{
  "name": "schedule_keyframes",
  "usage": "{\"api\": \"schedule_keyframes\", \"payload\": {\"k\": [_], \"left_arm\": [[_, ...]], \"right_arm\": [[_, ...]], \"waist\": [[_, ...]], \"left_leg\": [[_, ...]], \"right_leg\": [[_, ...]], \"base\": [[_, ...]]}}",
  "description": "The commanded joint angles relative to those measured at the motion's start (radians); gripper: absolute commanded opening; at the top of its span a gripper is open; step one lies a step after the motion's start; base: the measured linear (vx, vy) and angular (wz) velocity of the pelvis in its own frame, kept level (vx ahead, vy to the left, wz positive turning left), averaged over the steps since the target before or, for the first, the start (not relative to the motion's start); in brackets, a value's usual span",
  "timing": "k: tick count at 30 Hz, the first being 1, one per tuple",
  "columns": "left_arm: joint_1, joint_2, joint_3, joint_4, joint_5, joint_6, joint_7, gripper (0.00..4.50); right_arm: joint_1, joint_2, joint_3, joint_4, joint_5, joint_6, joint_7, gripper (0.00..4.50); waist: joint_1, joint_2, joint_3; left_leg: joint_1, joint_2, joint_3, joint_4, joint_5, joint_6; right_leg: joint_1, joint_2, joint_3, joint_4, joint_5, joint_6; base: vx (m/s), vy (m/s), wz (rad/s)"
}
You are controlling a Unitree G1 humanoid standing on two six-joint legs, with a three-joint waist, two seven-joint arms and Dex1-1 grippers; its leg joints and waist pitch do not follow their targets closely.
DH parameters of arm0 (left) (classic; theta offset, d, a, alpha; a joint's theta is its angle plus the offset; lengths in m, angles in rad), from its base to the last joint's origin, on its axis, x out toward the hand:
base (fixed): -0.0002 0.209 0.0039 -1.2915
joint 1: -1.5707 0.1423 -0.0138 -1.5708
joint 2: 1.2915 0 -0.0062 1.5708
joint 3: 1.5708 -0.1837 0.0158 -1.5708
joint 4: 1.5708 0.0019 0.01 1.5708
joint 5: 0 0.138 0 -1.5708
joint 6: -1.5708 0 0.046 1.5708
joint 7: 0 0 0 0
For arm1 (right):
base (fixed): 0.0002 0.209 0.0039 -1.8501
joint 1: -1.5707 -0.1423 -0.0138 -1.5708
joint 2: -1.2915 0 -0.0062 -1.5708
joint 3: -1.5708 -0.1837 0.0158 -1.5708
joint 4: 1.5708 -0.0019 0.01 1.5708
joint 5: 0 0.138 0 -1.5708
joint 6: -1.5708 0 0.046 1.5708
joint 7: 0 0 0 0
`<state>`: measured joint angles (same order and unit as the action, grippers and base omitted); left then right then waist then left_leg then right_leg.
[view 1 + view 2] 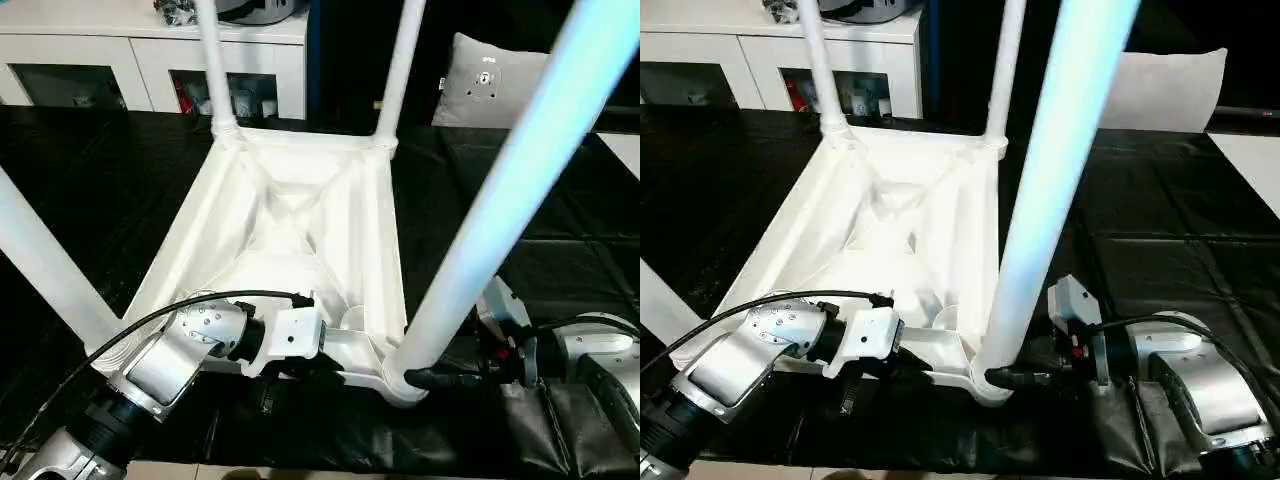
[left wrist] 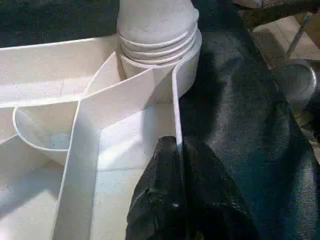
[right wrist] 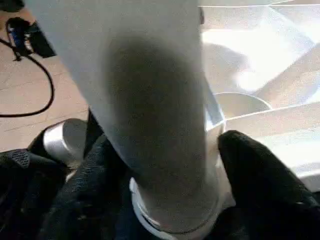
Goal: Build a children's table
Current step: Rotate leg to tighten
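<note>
The little white children's table [image 1: 300, 230] lies upside down on the big black work table [image 1: 120, 170], with its legs pointing up. The left gripper [image 2: 177, 150] is pinched shut on the thin wall at the table's near edge. The right gripper [image 3: 170, 165] has its two black fingers [image 3: 260, 170] on both sides of the near right leg [image 1: 1050, 190], low down by its round socket, touching it

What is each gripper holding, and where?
Left gripper pinches the tabletop's rim wall near the corner socket; right gripper straddles the near-right leg at its base.
</note>
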<state>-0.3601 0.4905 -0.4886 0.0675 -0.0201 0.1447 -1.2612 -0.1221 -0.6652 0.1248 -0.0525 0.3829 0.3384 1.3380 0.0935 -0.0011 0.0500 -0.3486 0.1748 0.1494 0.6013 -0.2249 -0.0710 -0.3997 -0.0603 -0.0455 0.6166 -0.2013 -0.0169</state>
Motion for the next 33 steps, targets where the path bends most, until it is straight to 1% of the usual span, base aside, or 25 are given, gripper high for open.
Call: {"api": "schedule_keyframes", "payload": {"k": [1,2,4,8,10,11,15,16,17,18,19,21,22,23,24,25,26,28,30,31,32,33], "left_arm": [[-0.012,0.002,-0.047,0.003,0.005,-0.025,-0.045,0.0],[-0.012,0.002,-0.048,0.004,0.004,-0.027,-0.046,0.0],[-0.015,0.002,-0.048,0.011,0.002,-0.031,-0.05,0.0],[-0.014,0.0,-0.047,0.012,0.001,-0.032,-0.053,0.0],[-0.011,-0.002,-0.044,0.01,-0.004,-0.026,-0.052,0.0],[-0.01,-0.003,-0.042,0.009,-0.006,-0.021,-0.049,0.0],[0.001,-0.014,-0.031,-0.006,-0.016,0.02,-0.019,0.0],[0.009,-0.038,-0.016,-0.023,-0.023,0.066,0.024,0.0],[0.011,-0.045,-0.012,-0.027,-0.025,0.077,0.035,0.0],[0.02,-0.079,0.005,-0.043,-0.033,0.12,0.089,0.0],[0.026,-0.097,0.012,-0.054,-0.033,0.145,0.12,0.0],[0.033,-0.123,0.018,-0.068,-0.031,0.178,0.161,0.0],[0.041,-0.155,0.023,-0.083,-0.028,0.213,0.205,0.0],[0.043,-0.161,0.024,-0.086,-0.028,0.221,0.214,0.0],[0.047,-0.184,0.025,-0.092,-0.025,0.24,0.243,0.0],[0.049,-0.207,0.025,-0.094,-0.018,0.254,0.273,0.0],[0.051,-0.233,0.026,-0.096,-0.011,0.273,0.305,0.0],[0.051,-0.299,0.032,-0.086,0.013,0.312,0.391,0.0],[0.048,-0.353,0.038,-0.072,0.032,0.338,0.46,0.0],[0.04,-0.406,0.042,-0.054,0.055,0.35,0.533,0.0],[0.034,-0.431,0.044,-0.044,0.064,0.353,0.566,0.0],[0.027,-0.454,0.044,-0.035,0.071,0.358,0.59,0.0]], "right_arm": [[-0.021,-0.011,0.008,0.017,0.002,-0.008,0.016,2.63],[-0.02,-0.012,0.01,0.017,0.009,-0.001,0.02,2.63],[-0.021,-0.012,0.013,0.016,0.018,0.01,0.031,2.47],[-0.016,-0.011,0.014,0.01,0.026,0.019,0.037,2.13],[-0.007,-0.01,0.016,-0.001,0.037,0.031,0.036,2.11],[-0.002,-0.007,0.015,-0.006,0.041,0.035,0.031,2.07],[0.031,0.028,0.003,-0.048,0.062,0.066,-0.026,2.04],[0.052,0.064,-0.007,-0.082,0.073,0.096,-0.09,2.04],[0.056,0.072,-0.009,-0.089,0.075,0.101,-0.104,2.04],[0.073,0.114,-0.017,-0.122,0.076,0.121,-0.179,2.04],[0.077,0.141,-0.019,-0.131,0.059,0.123,-0.232,2.04],[0.075,0.186,-0.025,-0.132,0.03,0.131,-0.317,2.04],[0.066,0.243,-0.036,-0.13,0.008,0.155,-0.419,2.04],[0.064,0.254,-0.039,-0.128,0.005,0.162,-0.439,2.03],[0.056,0.293,-0.047,-0.123,-0.011,0.173,-0.505,2.01],[0.047,0.326,-0.053,-0.114,-0.035,0.176,-0.566,2.01],[0.04,0.36,-0.06,-0.107,-0.061,0.183,-0.629,2.01],[0.028,0.425,-0.067,-0.09,-0.121,0.2,-0.756,2.01],[0.021,0.48,-0.076,-0.077,-0.153,0.222,-0.859,2.01],[0.016,0.537,-0.087,-0.072,-0.171,0.226,-0.944,2.01],[0.017,0.56,-0.086,-0.073,-0.172,0.211,-0.965,2.01],[0.016,0.581,-0.084,-0.074,-0.166,0.19,-0.976,2.01]], "waist": [[-0.002,-0.015,-0.057],[-0.002,-0.013,-0.057],[-0.002,-0.015,-0.057],[-0.002,-0.015,-0.057],[-0.002,-0.015,-0.057],[-0.003,-0.017,-0.057],[0.0,-0.017,-0.057],[-0.003,-0.019,-0.054],[-0.001,-0.018,-0.053],[-0.004,-0.019,-0.052],[-0.007,-0.014,-0.046],[-0.011,-0.017,-0.045],[-0.019,-0.015,-0.043],[-0.024,-0.016,-0.041],[-0.035,-0.019,-0.04],[-0.046,-0.019,-0.04],[-0.055,-0.02,-0.04],[-0.064,-0.019,-0.039],[-0.067,-0.022,-0.04],[-0.068,-0.02,-0.04],[-0.068,-0.017,-0.041],[-0.063,-0.019,-0.046]], "left_leg": [[-0.005,0.05,-0.001,-0.064,-0.04,0.108],[-0.006,0.049,-0.002,-0.064,-0.04,0.108],[-0.007,0.049,-0.002,-0.063,-0.041,0.108],[-0.006,0.05,-0.002,-0.063,-0.035,0.11],[-0.007,0.05,-0.002,-0.063,-0.031,0.111],[-0.007,0.049,-0.001,-0.062,-0.03,0.112],[-0.006,0.049,-0.001,-0.063,-0.03,0.109],[-0.008,0.049,0.0,-0.064,-0.035,0.102],[-0.007,0.05,-0.001,-0.066,-0.039,0.099],[-0.008,0.048,-0.002,-0.068,-0.061,0.09],[-0.005,0.047,-0.002,-0.071,-0.097,0.066],[-0.007,0.044,-0.002,-0.073,-0.119,0.052],[-0.011,0.044,-0.005,-0.078,-0.132,0.034],[-0.013,0.042,-0.006,-0.08,-0.141,0.027],[-0.012,0.037,-0.007,-0.08,-0.172,0.019],[-0.012,0.036,-0.008,-0.08,-0.181,0.013],[-0.013,0.033,-0.011,-0.079,-0.193,0.013],[-0.015,0.034,-0.011,-0.08,-0.189,0.01],[-0.009,0.03,-0.008,-0.077,-0.184,0.014],[-0.009,0.031,-0.007,-0.078,-0.177,0.017],[-0.008,0.033,-0.006,-0.078,-0.176,0.016],[-0.009,0.035,-0.008,-0.078,-0.161,0.02]], "right_leg": [[0.06,-0.077,0.046,-0.064,-0.096,-0.239],[0.059,-0.077,0.046,-0.064,-0.097,-0.242],[0.061,-0.077,0.045,-0.064,-0.099,-0.24],[0.06,-0.077,0.045,-0.063,-0.091,-0.24],[0.061,-0.076,0.045,-0.062,-0.085,-0.242],[0.061,-0.076,0.045,-0.062,-0.085,-0.242],[0.06,-0.076,0.045,-0.063,-0.095,-0.237],[0.06,-0.077,0.046,-0.063,-0.107,-0.231],[0.059,-0.077,0.046,-0.066,-0.119,-0.227],[0.06,-0.077,0.044,-0.071,-0.166,-0.216],[0.053,-0.076,0.044,-0.08,-0.247,-0.196],[0.055,-0.076,0.043,-0.088,-0.314,-0.172],[0.056,-0.074,0.041,-0.09,-0.358,-0.15],[0.054,-0.074,0.04,-0.094,-0.385,-0.137],[0.053,-0.073,0.037,-0.103,-0.45,-0.109],[0.049,-0.073,0.038,-0.106,-0.481,-0.093],[0.049,-0.073,0.036,-0.111,-0.514,-0.078],[0.045,-0.071,0.037,-0.113,-0.513,-0.069],[0.04,-0.069,0.039,-0.116,-0.511,-0.066],[0.038,-0.067,0.042,-0.116,-0.497,-0.068],[0.036,-0.067,0.043,-0.115,-0.478,-0.072],[0.041,-0.069,0.043,-0.111,-0.44,-0.076]], "base": [[0.0,0.0,0.0],[0.0,0.0,0.0],[0.0,0.0,0.0],[0.0,0.0,0.0],[0.0,0.0,0.0],[0.0,0.0,0.0],[0.0,0.0,0.0],[0.0,0.0,0.0],[0.0,0.0,0.0],[0.0,0.0,0.0],[0.0,0.0,0.0],[0.0,0.0,0.0],[0.0,0.0,0.0],[0.0,0.0,0.0],[0.0,0.0,0.0],[0.0,0.0,0.0],[0.0,0.0,0.0],[0.0,0.0,0.0],[0.0,0.0,0.0],[0.0,0.0,0.0],[0.0,0.0,0.0],[0.0,0.0,0.0]]}}
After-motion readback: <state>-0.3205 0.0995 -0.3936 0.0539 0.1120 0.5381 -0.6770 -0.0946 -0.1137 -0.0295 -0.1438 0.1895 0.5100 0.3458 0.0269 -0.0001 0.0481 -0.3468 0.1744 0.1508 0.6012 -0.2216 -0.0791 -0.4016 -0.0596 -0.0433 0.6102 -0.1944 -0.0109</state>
